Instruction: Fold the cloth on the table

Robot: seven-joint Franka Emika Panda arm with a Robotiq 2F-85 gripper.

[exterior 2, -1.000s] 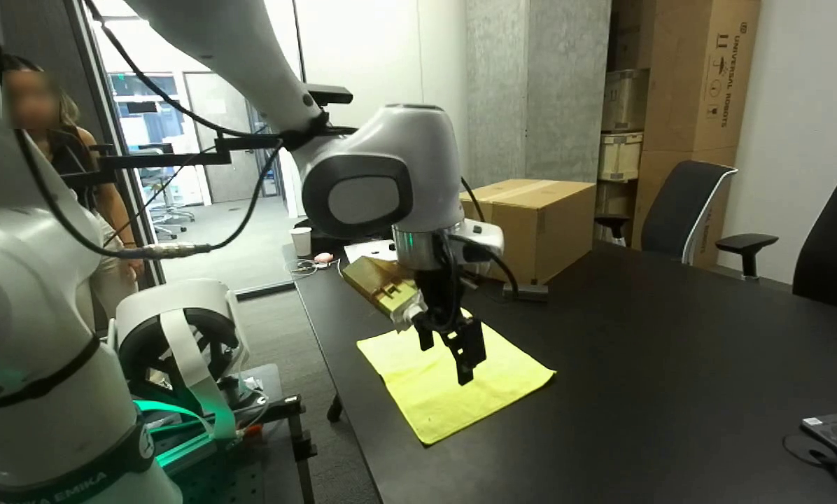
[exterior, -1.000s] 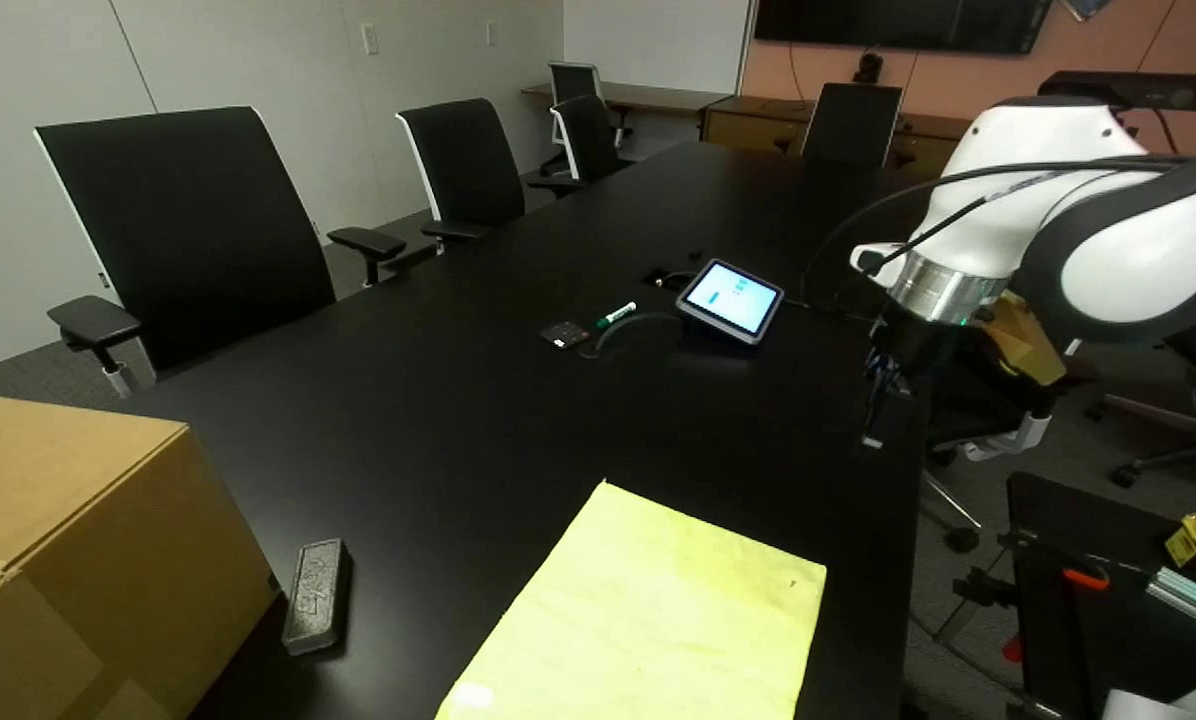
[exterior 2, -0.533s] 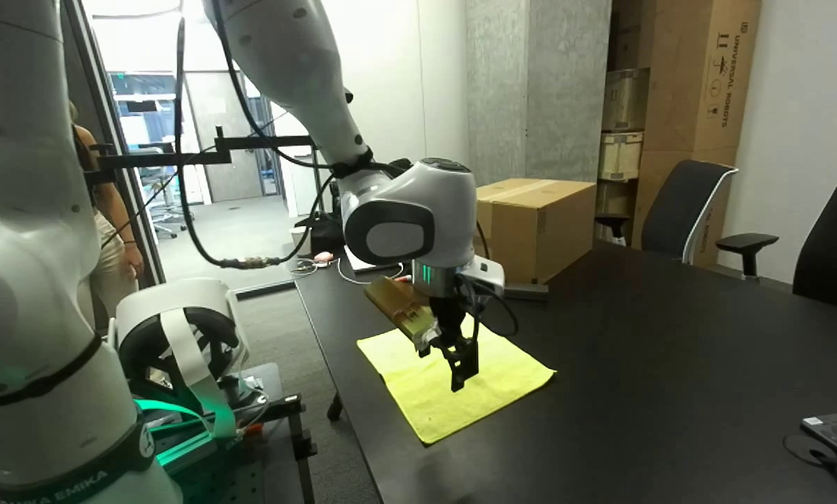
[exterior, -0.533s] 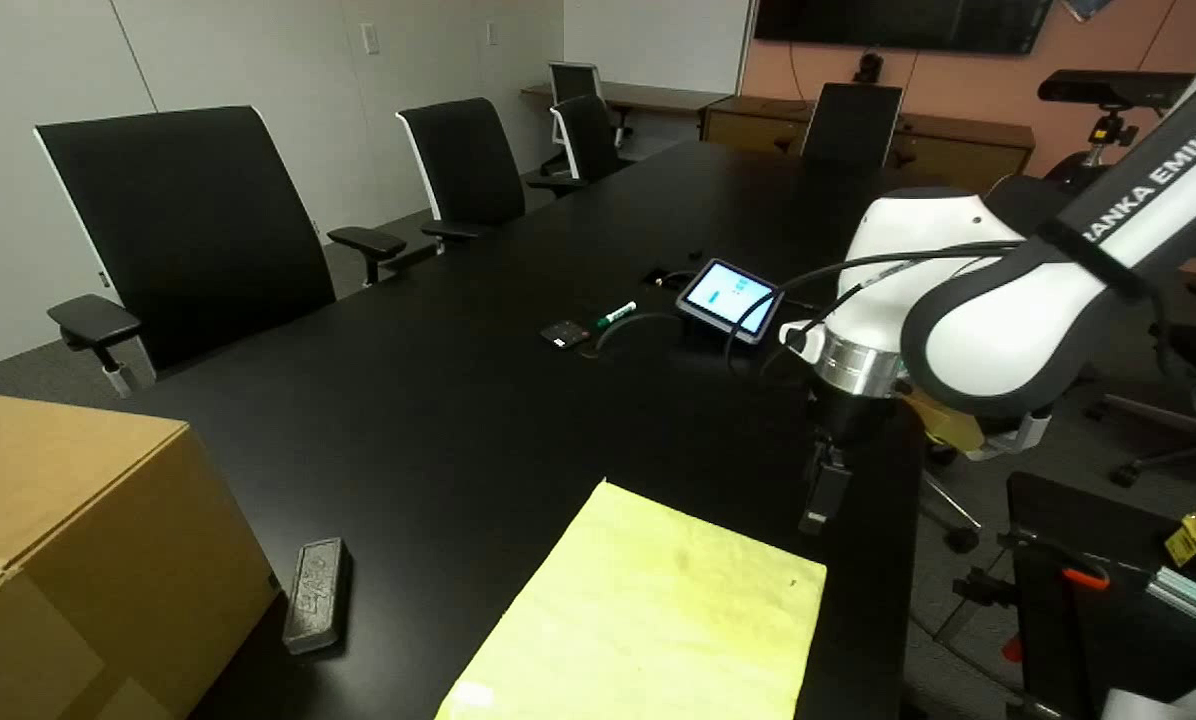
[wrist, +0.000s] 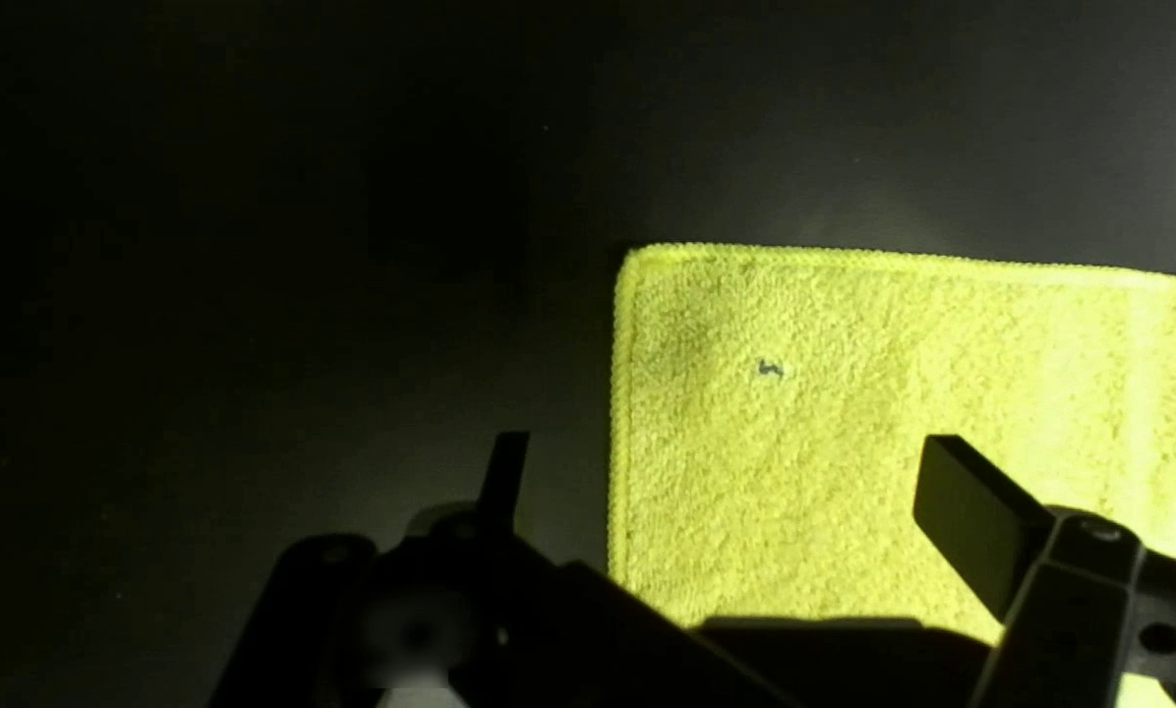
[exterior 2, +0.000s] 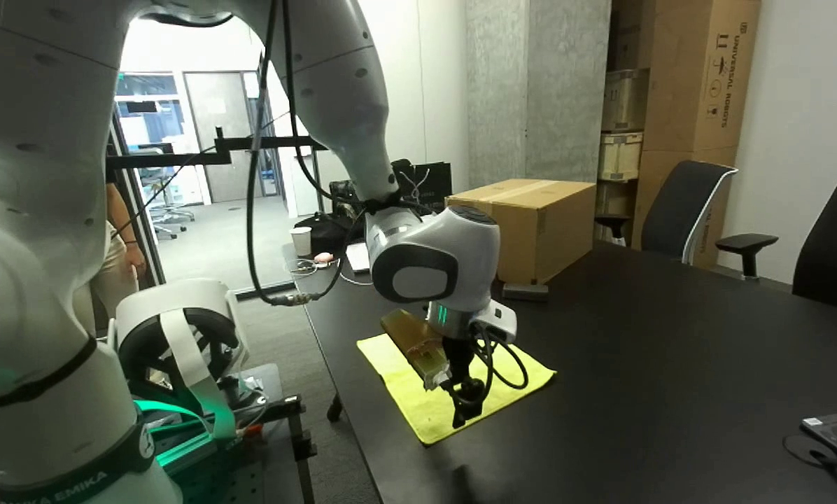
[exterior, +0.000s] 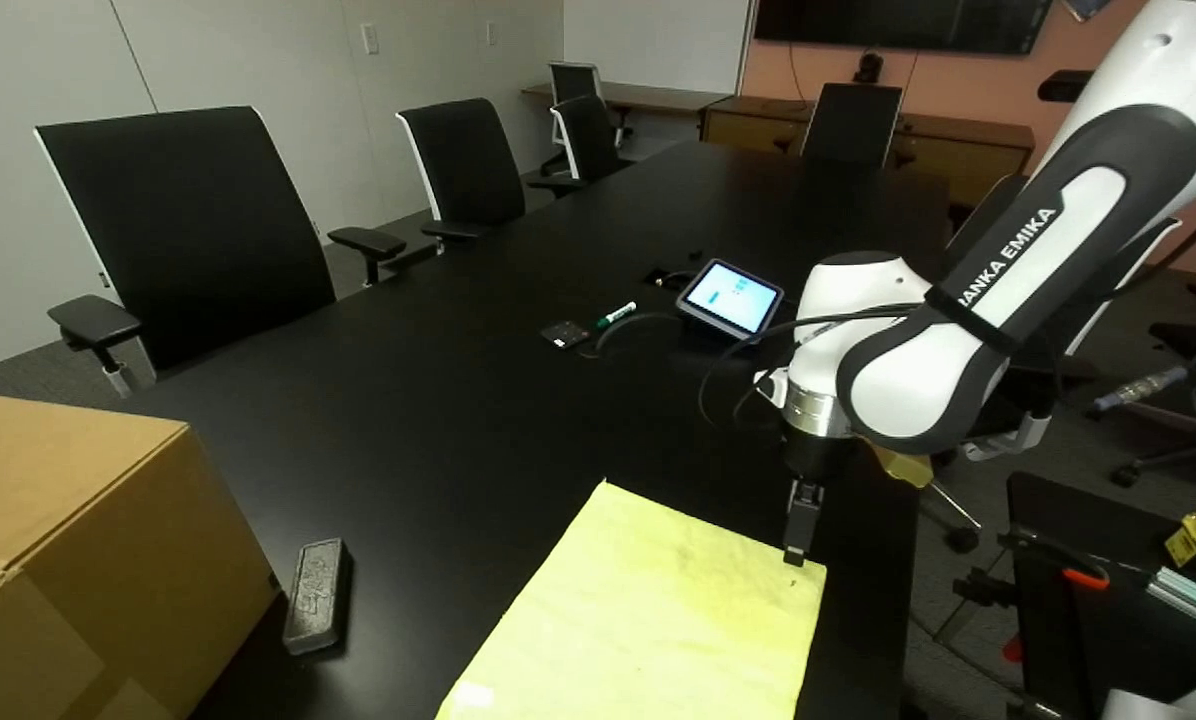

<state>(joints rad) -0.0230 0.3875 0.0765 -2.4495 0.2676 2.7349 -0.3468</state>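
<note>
A yellow cloth (exterior: 648,620) lies flat and spread out on the black table (exterior: 438,430). It also shows in an exterior view (exterior 2: 415,402), partly behind the arm, and in the wrist view (wrist: 775,492). A small dark mark sits near one corner. My gripper (exterior: 798,550) is low over that corner; an exterior view also shows it (exterior 2: 464,416). In the wrist view my gripper (wrist: 726,438) is open and empty. One finger is off the cloth's edge, over bare table, and the other is over the cloth. Whether the fingertips touch anything, I cannot tell.
A cardboard box (exterior: 148,570) and a dark eraser-like block (exterior: 316,598) stand beyond the cloth. A tablet (exterior: 732,298), a green marker (exterior: 617,314) and a small black device (exterior: 565,335) lie farther along the table. A cart (exterior 2: 243,434) stands beside the table.
The arm has moved down and over to the cloth's marked corner. The gripper was higher and off the cloth before. The cloth has not moved.
</note>
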